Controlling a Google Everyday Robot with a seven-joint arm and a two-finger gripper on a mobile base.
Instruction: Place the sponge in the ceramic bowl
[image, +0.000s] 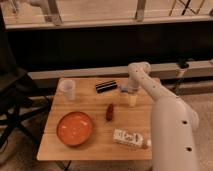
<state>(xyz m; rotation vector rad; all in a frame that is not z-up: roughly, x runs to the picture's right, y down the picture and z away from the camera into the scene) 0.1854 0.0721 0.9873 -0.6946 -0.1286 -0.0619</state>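
While my gripper (132, 99) hangs at the sponge (123, 89), well apart from the bowl (75, 129), the grasp is the step in question. Closed or not, holding it or not, I cannot tell; next needs a sure hold.

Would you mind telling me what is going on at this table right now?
The robot is working on getting a sponge into a bowl. Its gripper is down at the back right of the wooden table, right beside the light blue sponge. I cannot tell whether it has hold of it. The orange ceramic bowl sits at the front left, and the sponge is not in it yet.
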